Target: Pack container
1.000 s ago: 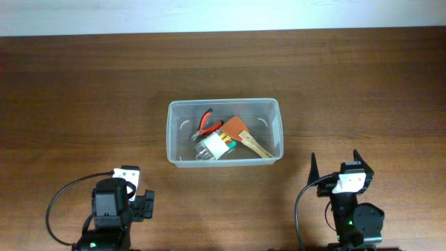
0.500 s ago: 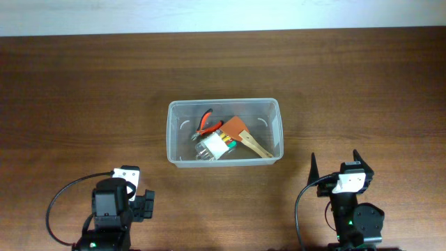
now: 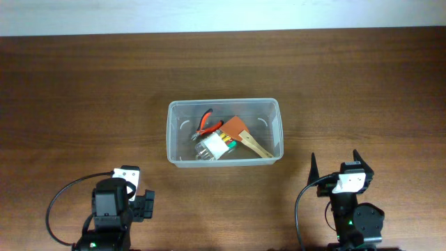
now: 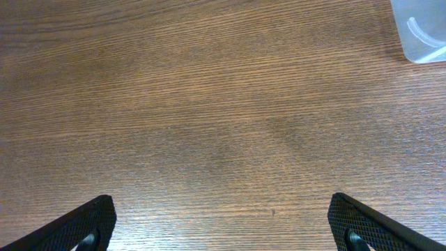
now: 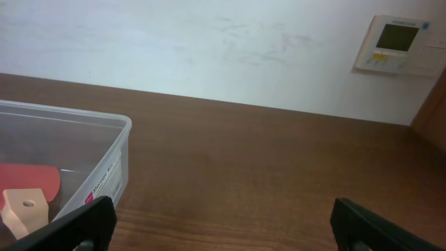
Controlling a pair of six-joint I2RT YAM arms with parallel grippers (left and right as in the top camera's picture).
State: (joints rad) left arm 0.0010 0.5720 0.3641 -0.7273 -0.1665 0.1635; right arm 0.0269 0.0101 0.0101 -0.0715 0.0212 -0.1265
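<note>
Nothing has moved since the earlier frames; both arms and every object sit exactly where they were. On the left, the left arm (image 3: 111,206) is folded at the near edge of the wooden table (image 3: 83,90); the left gripper (image 4: 223,226) is spread wide, its two dark fingertips (image 4: 87,222) at the bottom corners of the wrist view, with only bare wood between them and nothing in its grasp. At the middle of the table, well apart from both arms, stands the container (image 3: 223,102); one corner of it shows at the top right of the left wrist view. Inside it lie red-handled pliers (image 3: 205,122) towards the far wall; a clear battery pack (image 3: 212,146) just nearer; and, to their right, a wooden-handled tool (image 3: 244,136) with an orange-red head, its handle angled towards the near right corner. On the right, the right gripper (image 3: 335,166) is likewise spread wide and holds nothing; its wrist view shows the container's wall at the left, and a thermostat panel (image 5: 394,43) on the white wall (image 5: 209,49) beyond.
</note>
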